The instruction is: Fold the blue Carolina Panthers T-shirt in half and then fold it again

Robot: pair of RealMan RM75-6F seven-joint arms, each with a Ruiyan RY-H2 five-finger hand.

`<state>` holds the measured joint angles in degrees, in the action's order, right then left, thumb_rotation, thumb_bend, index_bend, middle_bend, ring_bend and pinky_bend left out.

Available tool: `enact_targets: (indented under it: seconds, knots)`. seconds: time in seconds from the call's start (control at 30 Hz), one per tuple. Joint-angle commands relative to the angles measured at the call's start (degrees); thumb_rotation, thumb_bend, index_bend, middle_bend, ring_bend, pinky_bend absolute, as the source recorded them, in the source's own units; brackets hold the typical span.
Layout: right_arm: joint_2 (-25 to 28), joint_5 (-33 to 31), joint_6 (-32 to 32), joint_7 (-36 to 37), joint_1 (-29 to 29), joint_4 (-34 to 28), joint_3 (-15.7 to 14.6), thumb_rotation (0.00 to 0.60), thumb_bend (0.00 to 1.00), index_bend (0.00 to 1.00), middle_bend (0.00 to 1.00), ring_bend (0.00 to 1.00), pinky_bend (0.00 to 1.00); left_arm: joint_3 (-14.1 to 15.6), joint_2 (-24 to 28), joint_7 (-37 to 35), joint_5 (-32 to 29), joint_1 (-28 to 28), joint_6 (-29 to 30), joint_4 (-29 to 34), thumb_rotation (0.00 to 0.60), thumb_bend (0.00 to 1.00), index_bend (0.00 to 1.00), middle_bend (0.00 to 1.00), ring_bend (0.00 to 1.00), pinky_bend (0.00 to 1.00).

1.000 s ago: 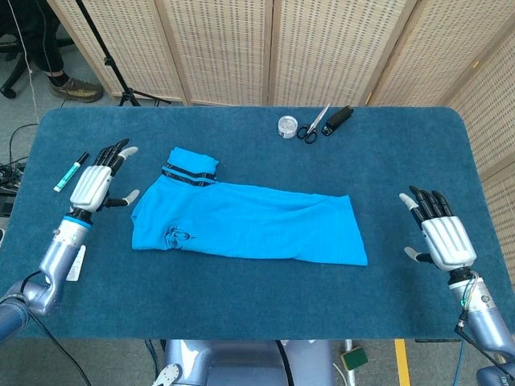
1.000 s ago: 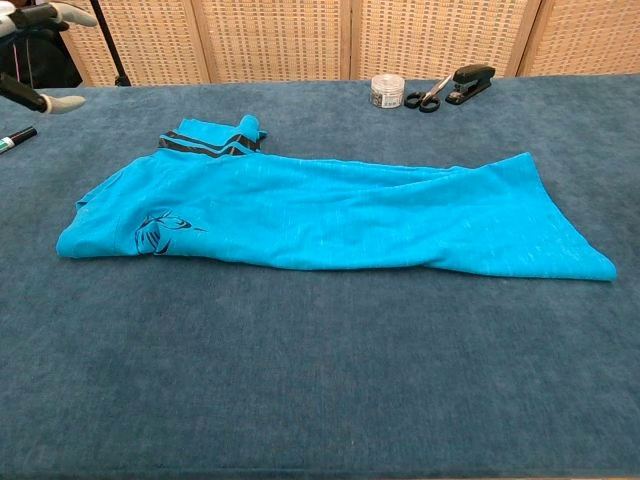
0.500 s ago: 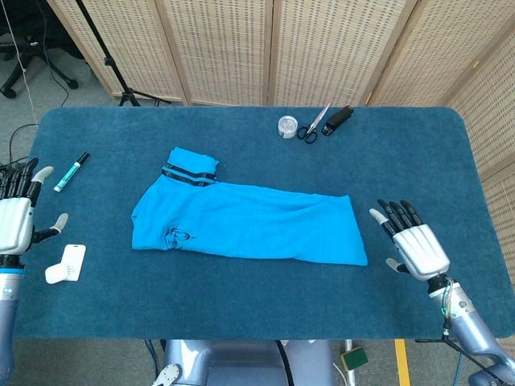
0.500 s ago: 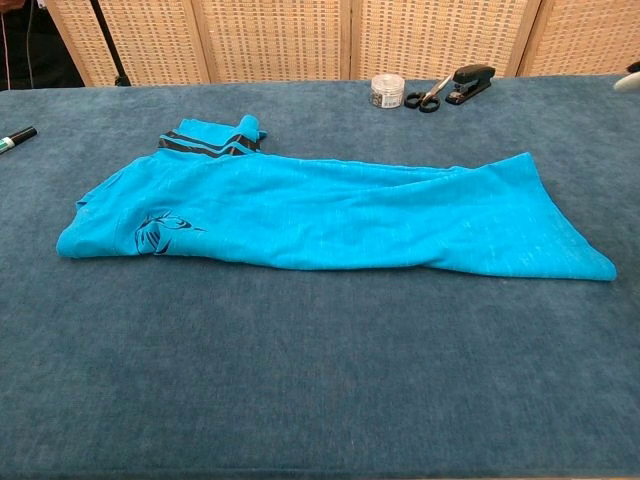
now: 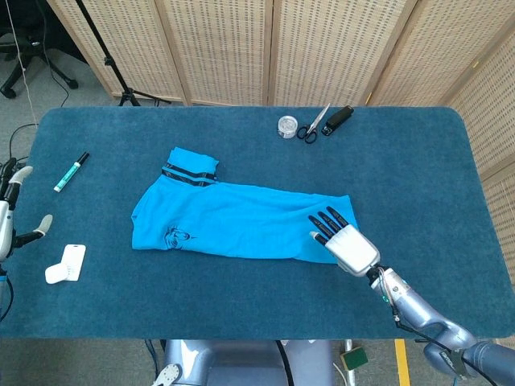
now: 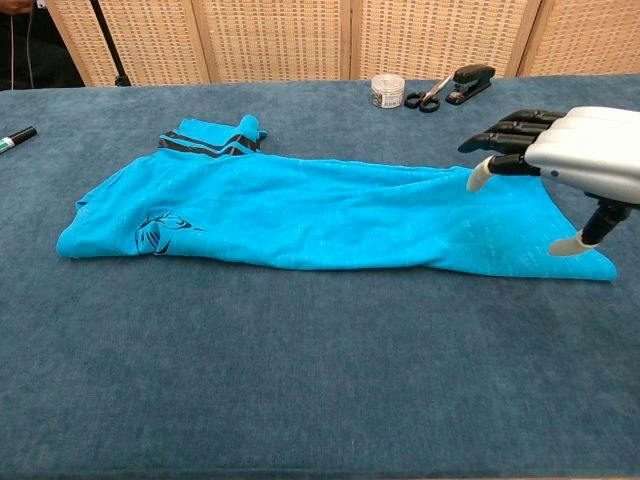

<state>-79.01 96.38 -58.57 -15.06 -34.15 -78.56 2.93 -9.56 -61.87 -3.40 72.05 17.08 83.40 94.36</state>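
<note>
I count one shirt [image 5: 241, 225], one marker [image 5: 72, 171], one white tag [image 5: 66, 263], one scissors [image 5: 311, 126], one stapler [image 5: 339, 119] and one small jar [image 5: 287, 126] on the table [image 5: 418, 177]. The shirt lies in the middle of the frame, a long bright-blue band folded lengthwise, rumpled, with a dark logo low on its left end and a striped sleeve sticking out at upper left. My right hand [image 5: 344, 241] is over the shirt's lower-right end, palm down, fingers spread and holding nothing; I cannot tell whether it touches the cloth. My left hand [image 5: 10, 211] shows only at the left edge; it is open and empty, raised above the table.
</note>
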Motion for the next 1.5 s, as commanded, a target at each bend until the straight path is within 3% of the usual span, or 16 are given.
enact_targets:
  seconds: [0.03, 0.3, 0.57, 1.3, 1.5]
  knots:
    - [-0.73, -1.54, 0.75, -2.12, -0.25, -0.09, 0.07, 0.600, 0.00, 0.25, 0.06, 0.00, 0.00, -0.26, 0.43, -0.81, 0.21, -0.35, -0.42, 0.03, 0.600, 0.28, 0.00, 0.00, 0.00, 0.00]
    - [0.76, -3.77, 0.12, -4.56, 1.68, -0.76, -1.55, 0.600, 0.00, 0.25, 0.06, 0.00, 0.00, -0.73, 0.80, -1.83, 0.94, -0.73, -1.38, 0.16, 0.600, 0.28, 0.00, 0.00, 0.00, 0.00]
    - [-1.29, -3.43, -0.66, -3.04, 2.23, 2.02, -2.93, 0.600, 0.00, 0.25, 0.07, 0.00, 0.00, -1.03, 0.75, -1.75, 1.51, -1.10, -1.56, 0.39, 0.600, 0.28, 0.00, 0.00, 0.00, 0.00]
    - [-5.66, -4.86, -0.06, -4.61, 1.35, 8.20, -3.11, 0.600, 0.00, 0.26, 0.08, 0.00, 0.00, -1.99, 0.36, -1.80, 1.90, -1.56, -2.56, -0.14, 0.600, 0.28, 0.00, 0.00, 0.00, 0.00]
    - [-6.82, -5.11, -0.30, -4.67, 1.25, 10.03, -3.08, 0.600, 0.04, 0.26, 0.09, 0.00, 0.00, -2.11, 0.31, -1.79, 2.05, -1.70, -2.66, -0.18, 0.600, 0.28, 0.00, 0.00, 0.00, 0.00]
